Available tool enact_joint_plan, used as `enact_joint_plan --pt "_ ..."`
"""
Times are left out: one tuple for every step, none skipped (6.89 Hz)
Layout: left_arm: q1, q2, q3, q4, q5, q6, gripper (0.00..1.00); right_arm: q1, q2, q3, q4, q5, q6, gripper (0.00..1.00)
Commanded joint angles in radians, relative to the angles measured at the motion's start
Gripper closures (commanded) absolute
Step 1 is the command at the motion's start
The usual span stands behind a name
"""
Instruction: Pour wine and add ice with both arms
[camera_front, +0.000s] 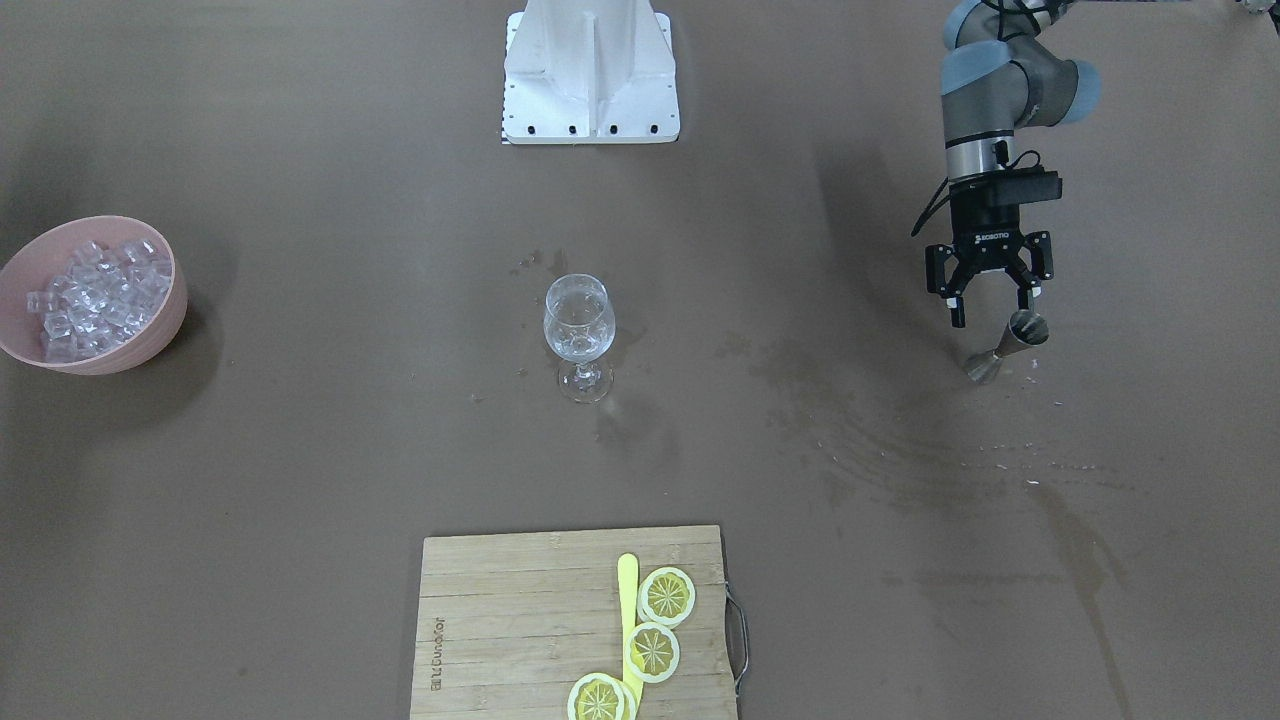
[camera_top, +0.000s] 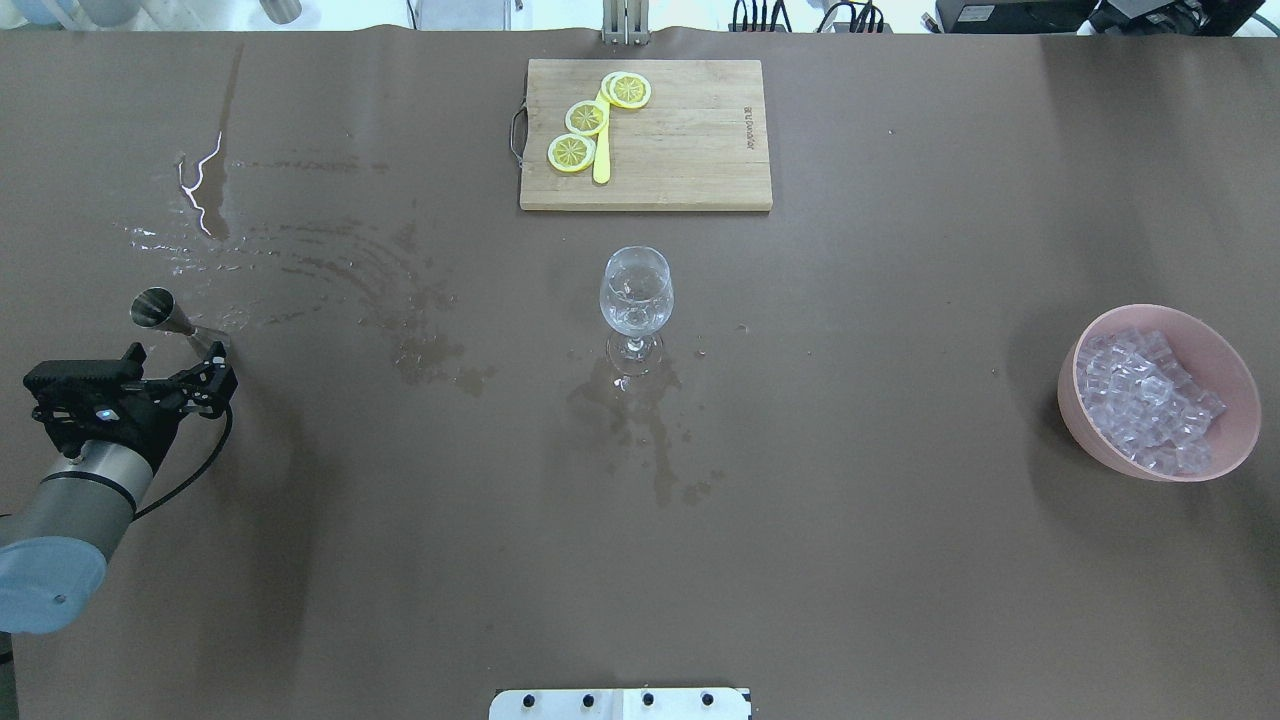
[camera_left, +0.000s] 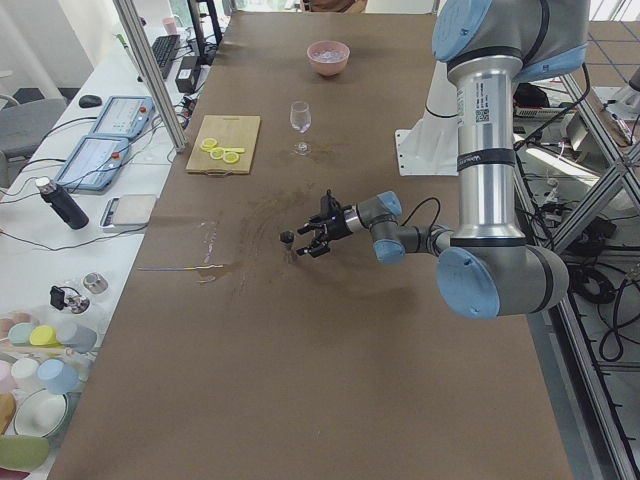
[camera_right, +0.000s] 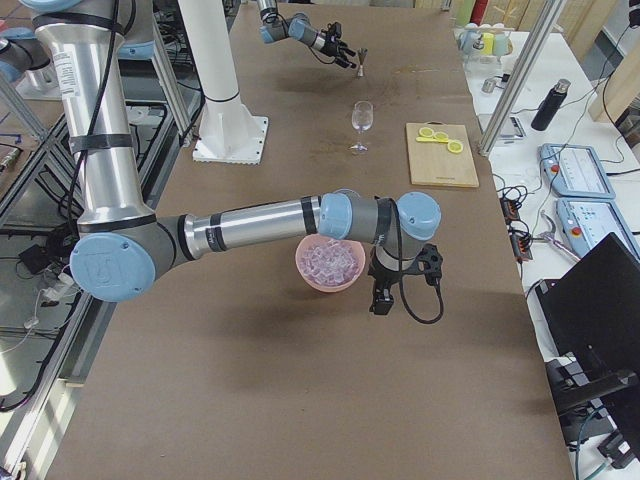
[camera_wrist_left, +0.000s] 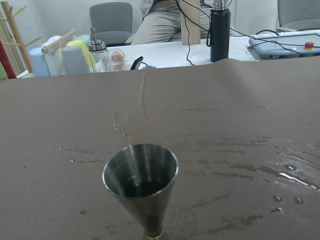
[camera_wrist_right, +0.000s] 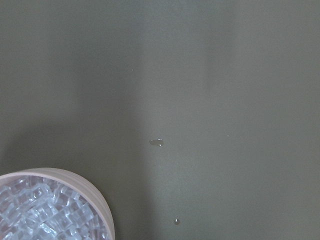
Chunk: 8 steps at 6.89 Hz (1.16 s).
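A small steel jigger (camera_front: 1005, 346) stands upright on the wet mat at the table's left end. My left gripper (camera_front: 990, 303) hovers open just short of it and does not touch it. The left wrist view looks straight into the jigger (camera_wrist_left: 140, 172). A clear wine glass (camera_top: 636, 291) stands mid-table. The ice (camera_top: 1148, 397) is heaped in a pink bowl (camera_top: 1092, 432) at the right end. My right gripper (camera_right: 382, 297) hangs beside that bowl, wide open. No wine is in view.
A wooden cutting board (camera_top: 690, 150) with lemon slices (camera_top: 586, 117) and a yellow knife lies at the far edge. Wet streaks and puddles (camera_top: 300, 270) spread between the jigger and the glass. The white pedestal (camera_front: 590, 70) stands at the near edge.
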Motion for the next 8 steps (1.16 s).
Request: enact_joint_plan --pt "0.0 -0.012 0.034 -0.012 0.028 -0.007 0.11 -0.002 0.001 0.0 0.0 0.0 0.0 0.0" --pt "0.0 -0.018 0.053 -0.038 0.031 -0.022 0.12 -0.003 0.001 0.0 0.0 0.0 0.0 0.0" --pt "0.002 -0.036 0.088 -0.081 0.036 -0.035 0.13 -0.003 0.001 -0.002 0.0 0.0 0.0 0.0" --pt "0.0 -0.058 0.102 -0.082 0.036 -0.033 0.14 -0.003 0.001 -0.003 0.0 0.002 0.0 0.0" --pt "0.0 -0.058 0.102 -0.082 0.034 -0.029 0.16 -0.003 0.001 -0.003 0.0 0.002 0.0 0.0" --pt "0.0 -0.056 0.102 -0.082 0.03 -0.025 0.16 -0.003 0.001 -0.005 0.0 0.002 0.0 0.0" --pt "0.0 -0.055 0.099 -0.083 0.03 0.005 0.16 -0.005 0.001 -0.005 0.0 0.002 0.0 0.0" --pt "0.0 -0.056 0.097 -0.085 0.031 0.016 0.16 -0.005 0.001 -0.008 0.0 0.002 0.0 0.0"
